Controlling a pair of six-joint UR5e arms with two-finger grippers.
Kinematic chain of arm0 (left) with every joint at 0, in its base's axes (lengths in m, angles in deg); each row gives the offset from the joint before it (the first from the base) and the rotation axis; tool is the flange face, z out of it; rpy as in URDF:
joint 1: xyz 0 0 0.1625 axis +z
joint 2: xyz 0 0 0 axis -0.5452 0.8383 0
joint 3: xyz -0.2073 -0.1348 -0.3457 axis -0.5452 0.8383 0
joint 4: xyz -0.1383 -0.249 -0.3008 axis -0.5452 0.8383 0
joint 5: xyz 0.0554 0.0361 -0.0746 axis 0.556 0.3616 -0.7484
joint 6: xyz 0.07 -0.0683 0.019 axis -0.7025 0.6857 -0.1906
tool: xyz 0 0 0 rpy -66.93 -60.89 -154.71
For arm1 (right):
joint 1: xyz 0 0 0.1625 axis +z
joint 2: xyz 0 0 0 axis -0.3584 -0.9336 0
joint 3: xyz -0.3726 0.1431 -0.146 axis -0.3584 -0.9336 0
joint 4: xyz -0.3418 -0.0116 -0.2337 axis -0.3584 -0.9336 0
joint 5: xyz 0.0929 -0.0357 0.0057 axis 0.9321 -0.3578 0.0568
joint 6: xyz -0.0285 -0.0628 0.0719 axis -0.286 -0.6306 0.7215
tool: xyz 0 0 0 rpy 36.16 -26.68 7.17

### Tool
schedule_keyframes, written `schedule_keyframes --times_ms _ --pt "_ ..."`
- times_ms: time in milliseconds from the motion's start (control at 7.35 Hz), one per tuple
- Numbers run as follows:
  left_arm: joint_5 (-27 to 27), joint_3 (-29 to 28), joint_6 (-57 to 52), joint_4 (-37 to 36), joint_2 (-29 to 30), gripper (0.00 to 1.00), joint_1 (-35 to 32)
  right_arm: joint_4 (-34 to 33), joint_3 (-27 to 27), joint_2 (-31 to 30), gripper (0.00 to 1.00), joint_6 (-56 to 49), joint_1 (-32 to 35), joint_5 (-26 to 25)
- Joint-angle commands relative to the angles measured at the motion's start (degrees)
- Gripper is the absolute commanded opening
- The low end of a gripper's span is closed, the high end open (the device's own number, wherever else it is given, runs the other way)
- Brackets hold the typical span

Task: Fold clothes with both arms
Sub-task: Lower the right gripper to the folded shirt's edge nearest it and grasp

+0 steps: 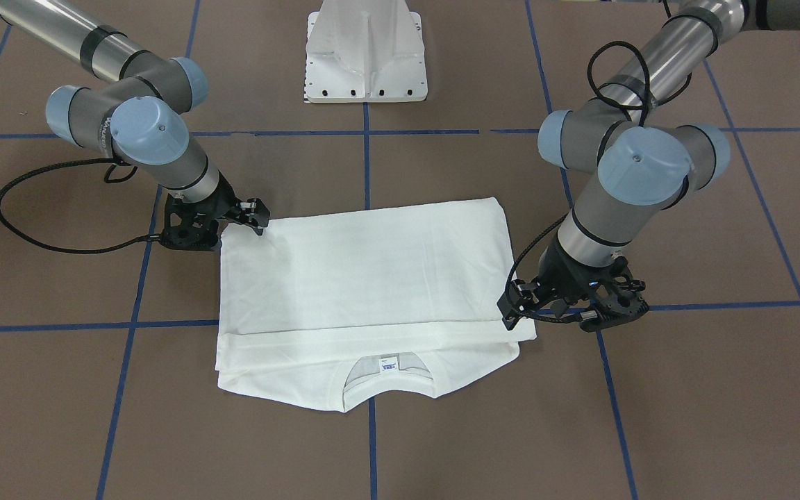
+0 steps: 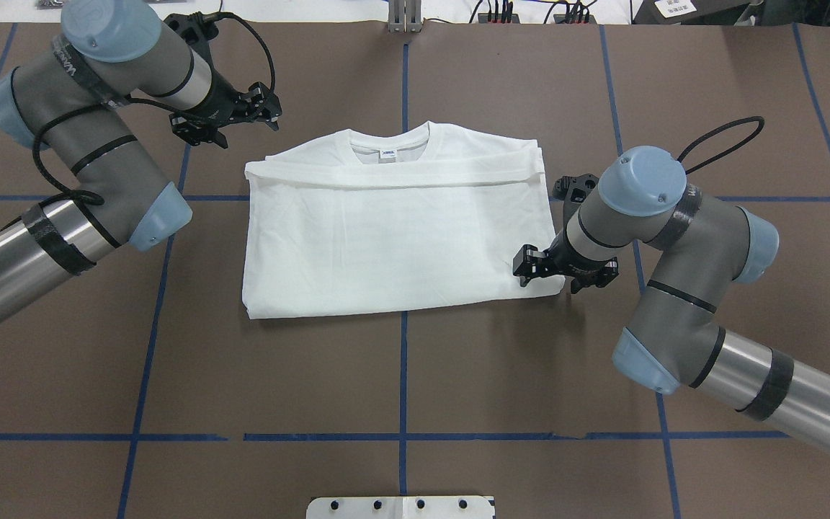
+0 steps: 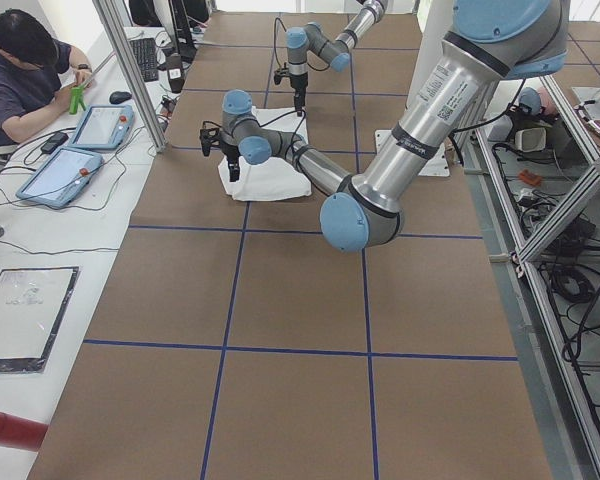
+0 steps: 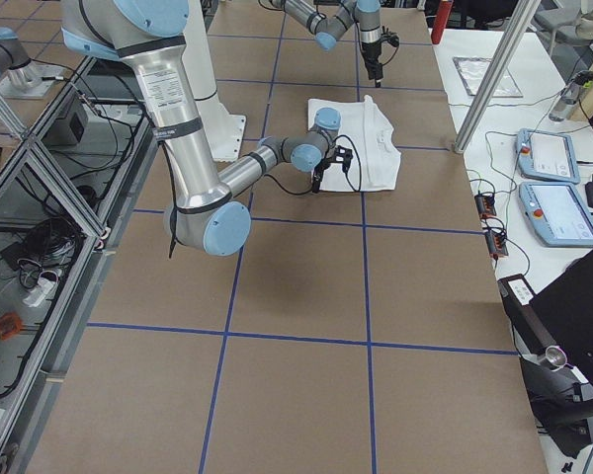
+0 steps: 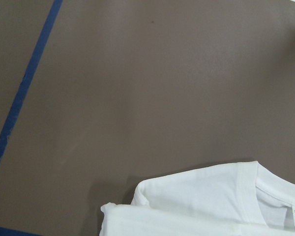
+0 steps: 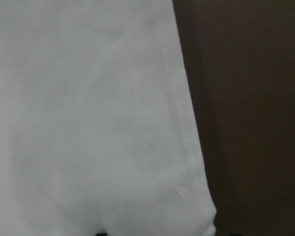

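The clothes are one white shirt lying folded into a rectangle on the brown table. Its plain side faces up. The collar and small neck label are at the far edge, and a folded flap ends just short of them. My left gripper hangs open above the table just off the shirt's far-left corner. It holds nothing. My right gripper is open and low over the near-right corner of the shirt, with its fingertips spread over the fabric. In the front-facing view the right gripper is on the left and the left gripper is on the right.
The white pedestal base stands at the robot's side of the table. Blue tape lines cross the brown surface. A person sits at a side desk with tablets. Aluminium frame posts rise at the table's edges.
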Motion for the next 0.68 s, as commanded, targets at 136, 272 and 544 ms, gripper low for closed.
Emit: schedule_keyframes --times_ms 136,272,544 --pt "0.02 -0.09 -0.11 0.03 -0.08 0.91 0.00 -0.05 -0.19 0.33 0.56 0.09 0.06 -0.28" --pt "0.02 -0.09 -0.20 0.03 -0.16 0.90 0.00 -0.05 -0.10 0.33 0.27 0.26 0.23 -0.62" --pt "0.02 -0.09 -0.20 0.03 -0.25 0.89 0.09 -0.57 -0.10 0.33 0.00 0.26 0.58 -0.46"
